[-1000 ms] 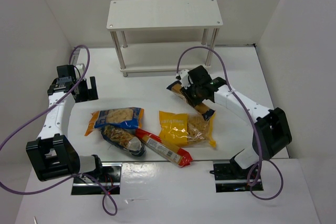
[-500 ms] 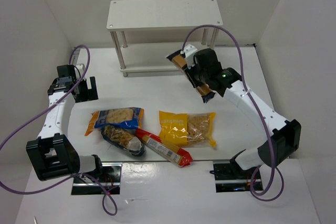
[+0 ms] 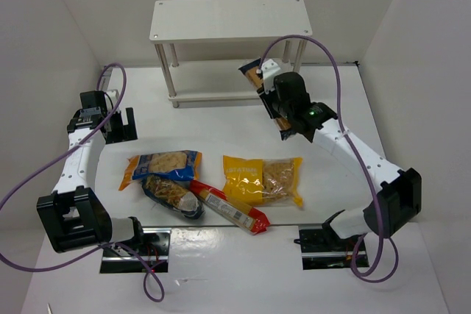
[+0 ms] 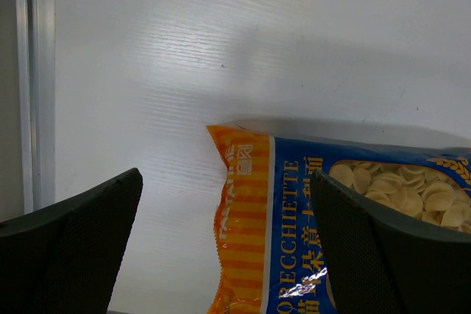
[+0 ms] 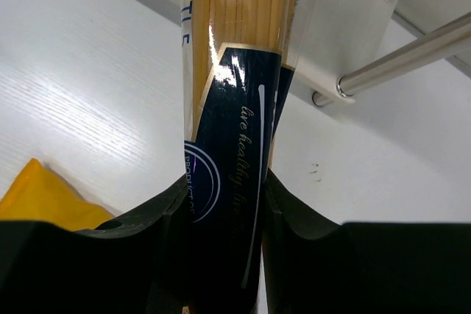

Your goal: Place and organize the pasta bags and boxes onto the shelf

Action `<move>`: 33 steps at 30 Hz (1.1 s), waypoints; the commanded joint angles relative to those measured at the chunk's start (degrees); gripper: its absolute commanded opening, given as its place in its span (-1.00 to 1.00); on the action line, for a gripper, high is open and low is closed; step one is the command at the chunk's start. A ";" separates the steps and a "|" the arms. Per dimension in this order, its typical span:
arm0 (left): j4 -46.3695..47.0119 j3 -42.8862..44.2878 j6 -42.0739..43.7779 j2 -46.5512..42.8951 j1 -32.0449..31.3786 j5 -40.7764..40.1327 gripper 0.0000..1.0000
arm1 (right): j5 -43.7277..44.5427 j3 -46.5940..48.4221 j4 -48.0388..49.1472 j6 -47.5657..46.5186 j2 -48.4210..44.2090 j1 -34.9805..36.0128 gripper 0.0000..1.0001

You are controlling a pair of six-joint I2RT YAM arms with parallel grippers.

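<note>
A white two-tier shelf (image 3: 230,18) stands at the back of a white counter (image 3: 199,126). The right claw (image 3: 282,105) is clamped narrowly across the dark label of a long spaghetti pack (image 3: 254,73) and holds it clear of the counter. The pack's far end points at the shelf's lower tier, close to the right-hand posts (image 3: 288,50). This looks like a lengthwise aim, so the pack can slide in between the posts. The right wrist view shows the same grip, with the pack (image 5: 235,130) squeezed between both jaws of the claw (image 5: 224,211). The left claw (image 3: 121,124) hangs wide open and empty near the counter's left side. Four packages wait on the counter in front: a blue-orange bag (image 3: 162,162), a dark-blue bag (image 3: 173,195) overlapping it, a red-yellow pack (image 3: 229,209), and a yellow bag (image 3: 261,179). The shelf's top board is bare, and nothing shows on the visible part of the lower board.
</note>
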 commanded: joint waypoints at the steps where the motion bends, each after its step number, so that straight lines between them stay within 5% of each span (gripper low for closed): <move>1: 0.57 0.88 0.72 0.06 0.29 -0.19 1.00 | 4.73 -1.50 18.03 -0.01 0.34 1.12 -1.00; 19: 1.18 0.36 0.72 0.05 0.29 -1.86 1.00 | 14.06 -1.07 28.32 -7.30 13.52 2.18 -1.00; 33: 1.18 -0.17 0.72 0.06 0.29 -2.39 1.00 | 38.32 0.16 42.19 -25.40 26.27 6.48 -1.00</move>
